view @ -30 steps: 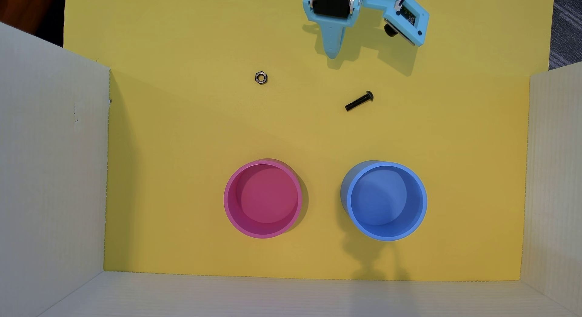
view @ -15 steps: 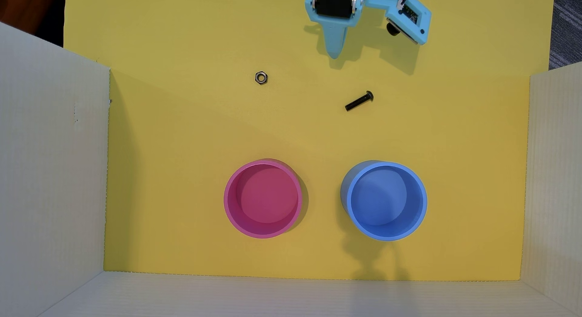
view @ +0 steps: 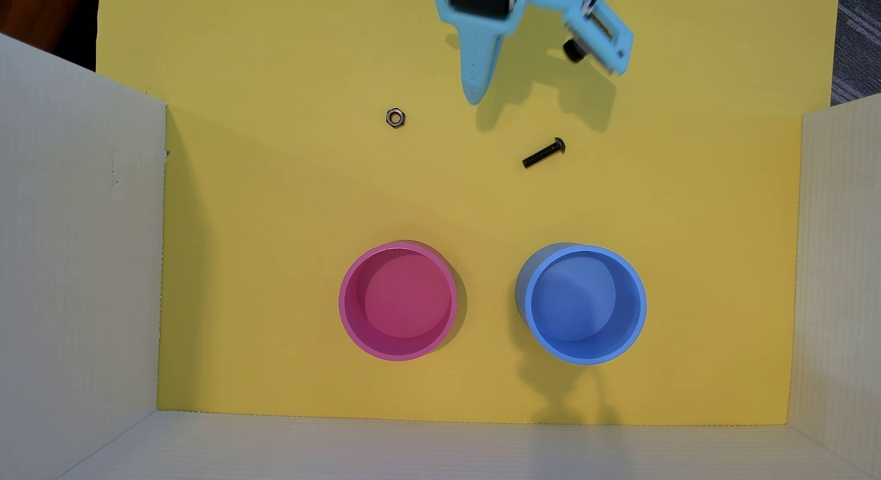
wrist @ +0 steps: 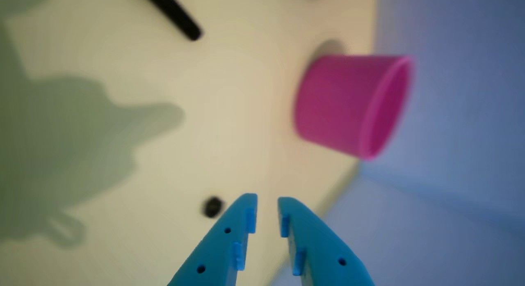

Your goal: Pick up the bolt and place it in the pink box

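The black bolt point(view: 543, 153) lies flat on the yellow floor, head toward the upper right in the overhead view. In the wrist view the bolt point(wrist: 172, 11) shows at the top edge. The pink box point(view: 398, 356) stands upright and empty in the lower middle; in the wrist view its side wall point(wrist: 328, 101) shows at the right. My blue gripper point(view: 474, 98) hovers near the top of the overhead view, up and left of the bolt and apart from it. In the wrist view the gripper point(wrist: 267, 200) is empty, its fingers nearly together with a narrow gap.
A grey hex nut point(view: 395, 118) lies left of the gripper; it shows blurred by the fingertips in the wrist view point(wrist: 212, 207). A blue cup point(view: 586, 360) stands right of the pink one. White cardboard walls point(view: 81, 246) enclose the yellow floor on the left, right and bottom.
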You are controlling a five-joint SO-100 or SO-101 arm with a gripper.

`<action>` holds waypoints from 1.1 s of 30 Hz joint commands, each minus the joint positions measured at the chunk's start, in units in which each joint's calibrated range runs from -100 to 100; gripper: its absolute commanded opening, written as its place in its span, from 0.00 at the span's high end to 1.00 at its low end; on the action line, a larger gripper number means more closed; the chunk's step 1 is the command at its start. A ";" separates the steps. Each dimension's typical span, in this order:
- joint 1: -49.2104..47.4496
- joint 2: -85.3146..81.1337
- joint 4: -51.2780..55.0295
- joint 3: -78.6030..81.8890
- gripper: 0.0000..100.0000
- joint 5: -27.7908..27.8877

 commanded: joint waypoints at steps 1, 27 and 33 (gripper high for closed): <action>-0.54 0.66 -1.62 -5.03 0.94 2.97; -9.00 58.66 1.56 -33.08 0.92 4.22; -9.29 66.57 0.78 -36.33 0.91 3.65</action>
